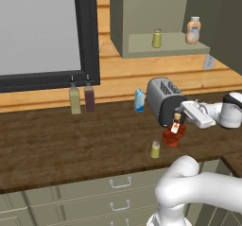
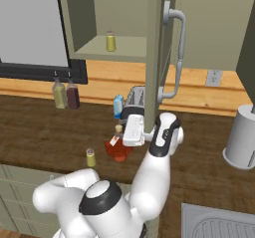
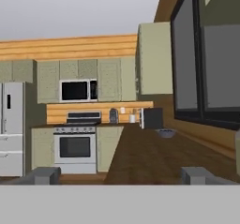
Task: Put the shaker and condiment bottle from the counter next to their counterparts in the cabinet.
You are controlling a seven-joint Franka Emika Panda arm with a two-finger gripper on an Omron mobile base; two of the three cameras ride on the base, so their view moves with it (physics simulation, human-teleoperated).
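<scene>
1. At the far left, two tall slim bottles stood on the worktop under the window, well apart from my work, so that stretch was free room.
2. The shaker stood upright near the front edge of the worktop, just left of the condiment bottle and not touching it. A blue-white carton and a toaster stood behind them.
3. My pincer was turned sideways, level with the condiment bottle's neck, its jaws spread wide and holding nothing. I could not tell whether the neck was between the fingertips.
4. To grip well, I judged I should centre the jaws on the neck or upper body before closing, without knocking the shaker off the front edge or backing into the toaster.
5. Up on the right, the cabinet stood open. Its shelf held the matching shaker and the peach bottle, with bare shelf between them for both arrivals.
6. In the right base view the open cabinet door hung close above my wrist, an edge to clear when lifting.
</scene>
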